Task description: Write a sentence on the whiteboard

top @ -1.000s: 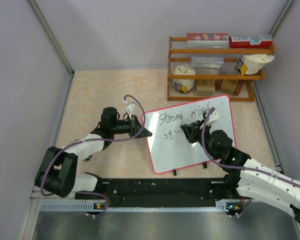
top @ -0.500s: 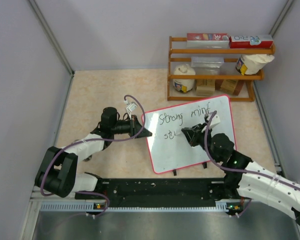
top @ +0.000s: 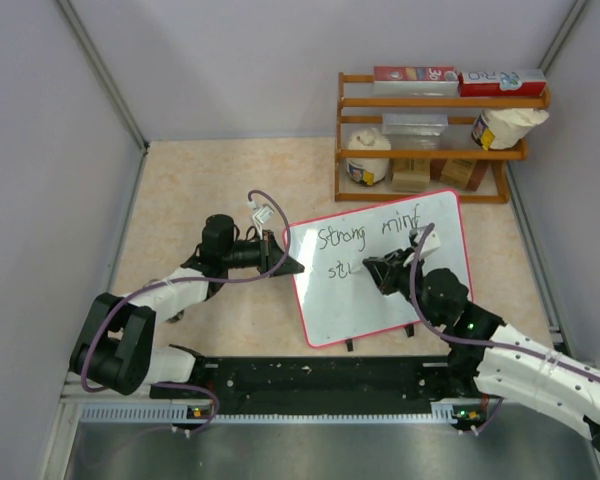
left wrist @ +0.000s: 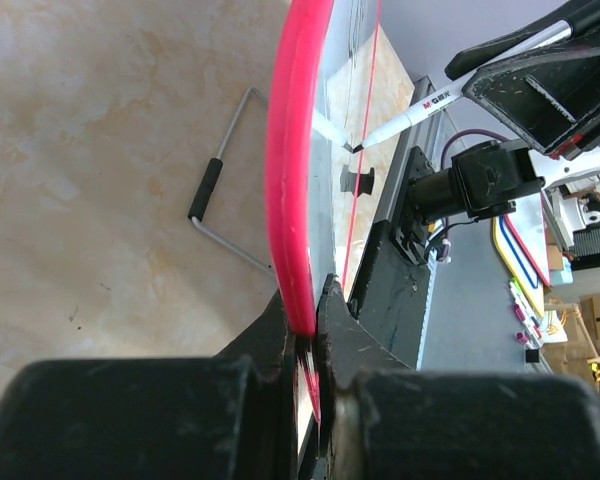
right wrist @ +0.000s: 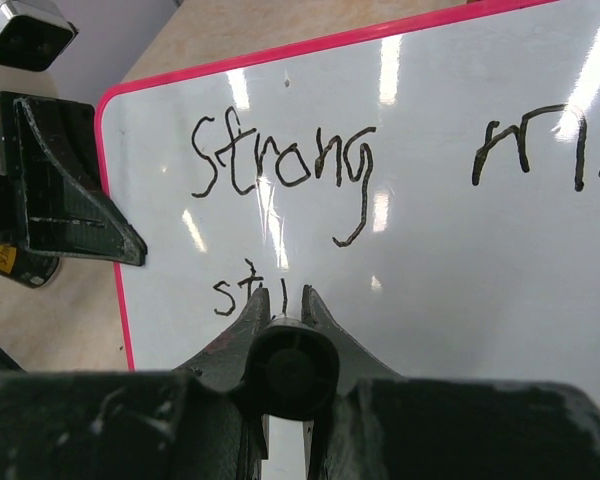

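Observation:
The whiteboard (top: 380,305), glossy white with a thin red frame (left wrist: 289,180), stands tilted on the table. My left gripper (top: 285,262) (left wrist: 310,325) is shut on its left edge. My right gripper (top: 368,268) (right wrist: 285,300) is shut on a black-tipped marker (left wrist: 420,103), whose end cap (right wrist: 292,372) faces the wrist camera. The marker tip touches the board on the lower line. The sentence (right wrist: 280,172) shows "Strong" and a partly hidden "min" above. Below them are "st" (right wrist: 232,292) and one upright stroke.
At the back right stands a wooden rack (top: 435,153) with boxes, a jar and a bag. A white connector (top: 263,212) on a purple cable lies just behind the left gripper. The board's wire foot (left wrist: 225,195) rests on the beige tabletop. Grey walls close in both sides.
My right gripper has shifted slightly down and right with the marker. An upright stroke now follows "st" on the lower line. The left arm and the board have not moved.

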Controlling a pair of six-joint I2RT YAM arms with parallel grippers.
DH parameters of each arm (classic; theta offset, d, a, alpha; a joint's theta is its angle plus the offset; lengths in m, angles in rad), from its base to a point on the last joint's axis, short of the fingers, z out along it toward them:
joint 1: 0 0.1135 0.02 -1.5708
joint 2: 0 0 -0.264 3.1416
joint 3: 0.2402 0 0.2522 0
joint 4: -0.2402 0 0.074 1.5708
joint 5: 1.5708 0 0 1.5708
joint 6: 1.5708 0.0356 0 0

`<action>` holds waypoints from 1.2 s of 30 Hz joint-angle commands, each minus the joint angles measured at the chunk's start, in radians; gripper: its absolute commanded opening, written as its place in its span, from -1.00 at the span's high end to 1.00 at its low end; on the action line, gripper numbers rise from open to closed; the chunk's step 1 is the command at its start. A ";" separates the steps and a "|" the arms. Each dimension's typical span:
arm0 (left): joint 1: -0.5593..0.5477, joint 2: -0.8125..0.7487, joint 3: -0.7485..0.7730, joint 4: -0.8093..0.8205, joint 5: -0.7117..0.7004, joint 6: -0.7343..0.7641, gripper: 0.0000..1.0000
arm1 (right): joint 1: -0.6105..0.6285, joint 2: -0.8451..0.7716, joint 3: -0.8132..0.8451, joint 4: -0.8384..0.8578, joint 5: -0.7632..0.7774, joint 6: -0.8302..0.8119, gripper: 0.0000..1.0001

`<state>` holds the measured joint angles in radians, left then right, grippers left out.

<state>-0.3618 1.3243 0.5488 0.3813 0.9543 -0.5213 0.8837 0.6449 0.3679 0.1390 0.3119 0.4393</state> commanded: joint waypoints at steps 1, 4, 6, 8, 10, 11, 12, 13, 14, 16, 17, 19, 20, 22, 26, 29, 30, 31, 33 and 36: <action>-0.009 0.012 -0.033 -0.030 -0.118 0.187 1.00 | 0.006 0.027 0.034 0.011 0.046 -0.017 1.00; -0.011 0.012 -0.035 -0.032 -0.118 0.187 1.00 | 0.006 0.030 0.046 0.019 0.065 -0.020 1.00; -0.009 0.013 -0.033 -0.032 -0.115 0.188 1.00 | 0.006 0.032 0.052 0.027 0.075 -0.020 1.00; -0.011 0.012 -0.033 -0.033 -0.118 0.188 1.00 | 0.006 0.032 0.055 0.031 0.079 -0.019 1.00; -0.011 0.012 -0.035 -0.033 -0.117 0.188 1.00 | 0.006 0.033 0.057 0.025 0.092 -0.019 1.00; -0.011 0.010 -0.035 -0.033 -0.117 0.188 1.00 | 0.008 0.033 0.062 0.022 0.095 -0.017 1.00; -0.011 0.012 -0.033 -0.033 -0.117 0.188 1.00 | 0.006 0.032 0.062 0.021 0.104 -0.017 1.00; -0.011 0.012 -0.033 -0.033 -0.115 0.188 1.00 | 0.006 0.032 0.063 0.016 0.110 -0.016 1.00; -0.009 0.012 -0.035 -0.033 -0.115 0.188 1.00 | 0.006 0.030 0.065 0.016 0.116 -0.014 1.00; -0.011 0.012 -0.033 -0.033 -0.115 0.188 1.00 | 0.008 0.024 0.068 0.011 0.131 -0.007 1.00; -0.011 0.012 -0.033 -0.033 -0.115 0.188 1.00 | 0.006 0.024 0.069 0.010 0.141 -0.005 1.00; -0.011 0.012 -0.033 -0.033 -0.117 0.188 1.00 | 0.006 0.027 0.075 0.004 0.145 0.001 1.00; -0.011 0.012 -0.033 -0.033 -0.115 0.188 1.00 | 0.006 0.027 0.077 -0.001 0.151 0.004 1.00; -0.011 0.012 -0.033 -0.033 -0.115 0.188 1.00 | 0.006 0.029 0.075 -0.003 0.147 0.007 1.00; -0.009 0.012 -0.033 -0.033 -0.115 0.188 1.00 | 0.006 0.029 0.072 -0.016 0.145 0.007 1.00; -0.009 0.009 -0.036 -0.033 -0.117 0.188 1.00 | 0.008 0.022 0.066 -0.030 0.135 0.004 1.00; -0.011 0.009 -0.036 -0.033 -0.117 0.188 1.00 | 0.006 0.021 0.065 -0.036 0.131 0.003 1.00; -0.011 0.009 -0.035 -0.035 -0.117 0.188 1.00 | 0.006 0.019 0.060 -0.038 0.127 0.003 1.00; -0.009 0.009 -0.033 -0.035 -0.118 0.190 1.00 | 0.006 0.015 0.054 -0.041 0.116 0.004 1.00; -0.009 0.009 -0.033 -0.036 -0.117 0.190 1.00 | 0.006 0.003 0.043 -0.049 0.107 0.007 1.00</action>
<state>-0.3618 1.3243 0.5480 0.3820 0.9543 -0.5213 0.8837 0.6605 0.4076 0.1322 0.4129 0.4553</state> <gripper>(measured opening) 0.061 0.099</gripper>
